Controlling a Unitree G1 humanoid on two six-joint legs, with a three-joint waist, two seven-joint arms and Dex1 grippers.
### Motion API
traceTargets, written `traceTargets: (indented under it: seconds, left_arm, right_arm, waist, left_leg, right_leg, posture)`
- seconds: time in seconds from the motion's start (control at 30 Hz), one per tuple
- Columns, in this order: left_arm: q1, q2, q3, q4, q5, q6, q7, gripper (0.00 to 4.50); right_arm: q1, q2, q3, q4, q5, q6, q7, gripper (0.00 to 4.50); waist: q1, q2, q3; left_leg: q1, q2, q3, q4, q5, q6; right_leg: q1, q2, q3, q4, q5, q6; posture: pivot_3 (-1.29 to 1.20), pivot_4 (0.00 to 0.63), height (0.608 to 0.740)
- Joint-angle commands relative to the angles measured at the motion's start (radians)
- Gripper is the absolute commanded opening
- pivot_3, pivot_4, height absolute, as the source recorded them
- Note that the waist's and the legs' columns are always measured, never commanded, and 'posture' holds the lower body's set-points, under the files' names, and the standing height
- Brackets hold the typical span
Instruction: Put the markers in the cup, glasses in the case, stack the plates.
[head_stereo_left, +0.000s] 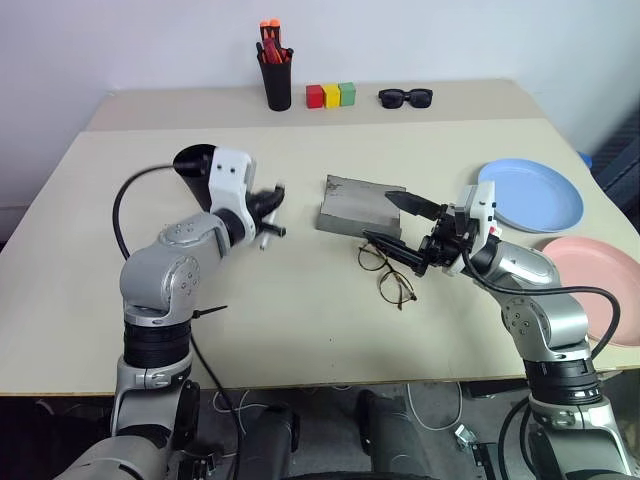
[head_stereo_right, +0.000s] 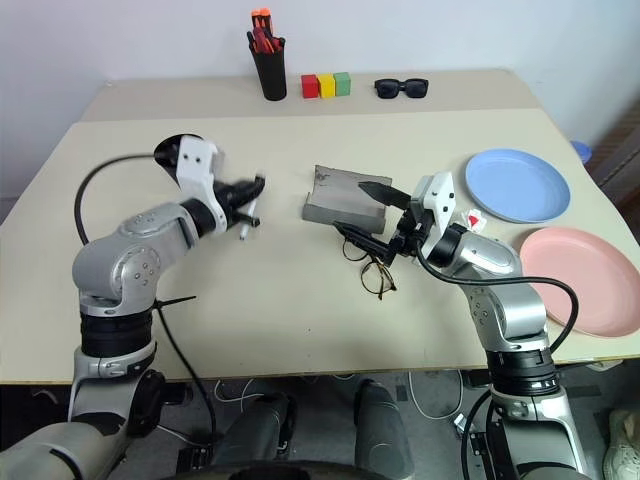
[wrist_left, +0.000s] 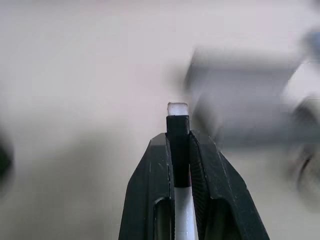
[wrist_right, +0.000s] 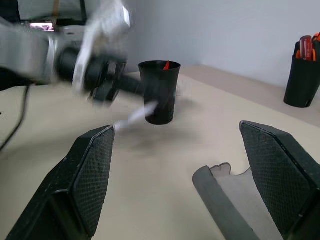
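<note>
You couldn't see most of the cup (head_stereo_left: 193, 163), the left arm covered it. The pink plate (head_stereo_left: 592, 281) ran off the frame edge. Case (wrist_left: 240, 100) was just a grey smear in the left wrist view, and the white marker (wrist_right: 136, 116) was motion-blurred in the right wrist view.

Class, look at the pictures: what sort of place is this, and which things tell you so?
Probably a lab or test room set up like a desk: a plain beige table against a bare wall, a pen holder, and coloured blocks laid out as props.
</note>
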Motion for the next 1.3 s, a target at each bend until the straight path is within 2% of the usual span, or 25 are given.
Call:
traceTargets:
  seconds: [0.03, 0.17, 0.27, 0.37, 0.63, 0.8, 1.13, 1.27, 1.3]
  left_arm:
    - [-0.069, -0.005, 0.055, 0.054, 0.02, -0.258, -0.026, 0.04]
    - [-0.154, 0.1, 0.096, 0.258, 0.069, -0.59, -0.144, 0.04]
    - [-0.218, 0.137, 0.153, 0.451, 0.062, -0.771, -0.164, 0.04]
    - [-0.274, 0.149, 0.207, 0.617, 0.016, -0.861, -0.2, 0.04]
    - [-0.346, 0.177, 0.277, 1.028, 0.02, -1.148, -0.247, 0.04]
    - [-0.363, 0.168, 0.294, 1.224, 0.011, -1.254, -0.29, 0.04]
    - [-0.332, 0.146, 0.299, 1.323, -0.003, -1.338, -0.383, 0.04]
    - [-0.33, 0.144, 0.294, 1.318, 0.0, -1.337, -0.401, 1.82]
    - [-0.33, 0.143, 0.295, 1.318, -0.001, -1.336, -0.402, 2.42]
  right_arm:
    - [-0.028, 0.007, -0.007, -0.013, 0.002, -0.025, 0.003, 4.1]
    - [-0.029, 0.01, -0.006, -0.012, 0.0, -0.025, 0.004, 4.1]
    - [-0.028, 0.012, -0.005, -0.014, 0.0, -0.022, 0.005, 4.1]
    - [-0.03, 0.012, -0.005, -0.019, 0.002, -0.016, 0.004, 4.1]
    - [-0.025, 0.002, -0.011, -0.038, 0.007, -0.004, 0.0, 4.1]
    - [-0.021, -0.003, -0.01, -0.058, 0.013, 0.011, -0.003, 4.1]
    - [-0.018, -0.01, -0.013, -0.074, 0.015, 0.029, -0.006, 4.1]
    - [-0.023, -0.006, -0.01, -0.068, 0.01, 0.027, -0.006, 4.1]
    - [-0.023, -0.005, -0.008, -0.067, 0.008, 0.026, -0.006, 4.1]
  waist:
    - [0.0, 0.0, 0.0]
    - [-0.005, 0.0, 0.0]
    - [-0.002, 0.0, 0.0]
    - [-0.001, 0.0, 0.0]
    - [-0.002, 0.0, 0.0]
    - [-0.003, 0.0, 0.0]
    - [-0.004, 0.0, 0.0]
    - [-0.004, 0.0, 0.0]
    - [-0.004, 0.0, 0.0]
  left_leg:
    - [0.0, 0.0, 0.0, 0.0, 0.0, 0.0]
    - [0.0, 0.0, 0.001, 0.0, 0.0, 0.0]
    - [0.0, 0.0, 0.001, 0.0, 0.0, 0.0]
    - [0.0, 0.0, 0.001, 0.0, 0.0, 0.0]
    - [0.0, 0.0, 0.0, 0.0, 0.0, 0.001]
    - [0.0, 0.0, 0.0, 0.0, 0.0, 0.001]
    - [-0.001, 0.0, 0.0, 0.0, 0.0, 0.001]
    - [0.0, 0.0, 0.0, 0.0, 0.0, 0.001]
    - [0.0, 0.0, 0.0, 0.0, -0.001, 0.001]
  right_leg:
    - [0.0, 0.0, 0.0, 0.0, 0.0, 0.0]
    - [0.0, 0.0, 0.0, 0.0, 0.0, 0.0]
    - [0.0, 0.0, 0.0, 0.0, 0.0, 0.0]
    - [0.0, 0.0, 0.0, -0.001, 0.0, 0.0]
    - [0.0, 0.0, 0.0, -0.001, 0.0, 0.0]
    - [0.0, 0.0, 0.0, -0.001, 0.0, 0.0]
    - [0.0, 0.0, 0.0, -0.001, 0.001, 0.001]
    - [0.0, 0.0, 0.0, 0.0, 0.001, 0.001]
    - [0.0, 0.0, 0.0, 0.0, 0.001, 0.001]
  posture:
    - [0.0, 0.15, 0.74]
    - [0.0, 0.15, 0.74]
    - [0.0, 0.15, 0.74]
    - [0.0, 0.15, 0.74]
    - [0.0, 0.15, 0.74]
    - [0.0, 0.15, 0.74]
    - [0.0, 0.15, 0.74]
    - [0.0, 0.15, 0.74]
    - [0.0, 0.15, 0.74]
